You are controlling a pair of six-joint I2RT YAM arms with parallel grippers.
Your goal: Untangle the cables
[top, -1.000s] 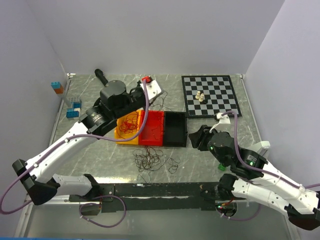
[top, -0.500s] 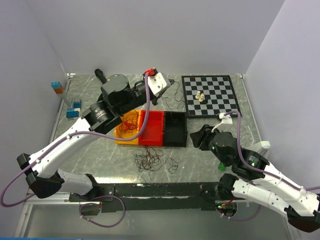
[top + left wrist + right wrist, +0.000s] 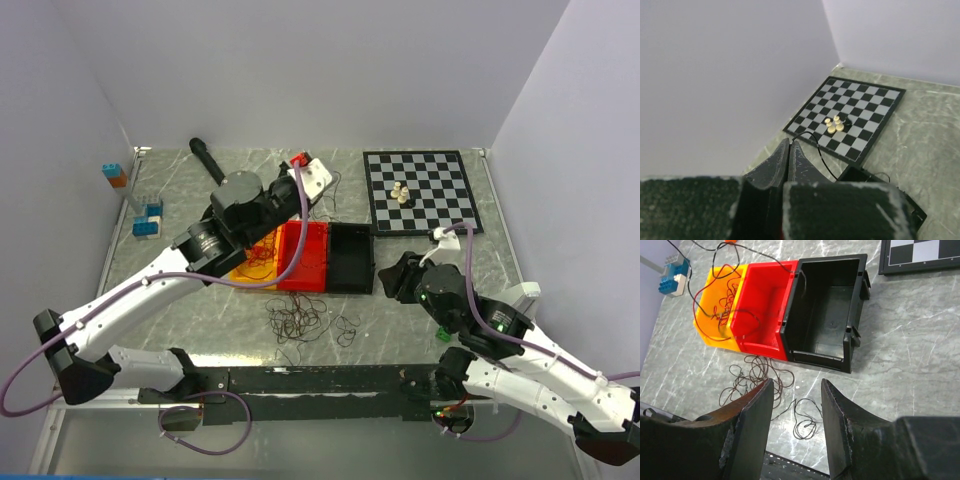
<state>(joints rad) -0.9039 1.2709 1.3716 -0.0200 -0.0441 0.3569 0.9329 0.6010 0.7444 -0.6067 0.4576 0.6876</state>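
Your marbled counter (image 3: pixel 230 320) carries a yellow bin (image 3: pixel 715 335), red bin (image 3: pixel 310 255) and black bin (image 3: pixel 352 260) touching in 1 row. A chessboard (image 3: pixel 440 195) lies far right, blue blocks (image 3: pixel 148 220) far left, and loose cables (image 3: pixel 300 322) just before the bins.

Under my right wrist, three bins in a row: yellow bin (image 3: pixel 715 342) at 9 o'clock, red bin (image 3: pixel 760 342) in the middle, black bin (image 3: pixel 820 360) at 3 o'clock. The cables (image 3: pixel 756 376) are dark brown on the table (image 3: pixel 890 365), which is grey-green with white marble veining. From the top view: chessboard (image 3: pixel 442 180) at 1 o'clock in black-and-grey checks, cream chess pieces (image 3: pixel 400 194) on it, and blue-and-white blocks (image 3: pixel 148 220) at 9 o'clock.
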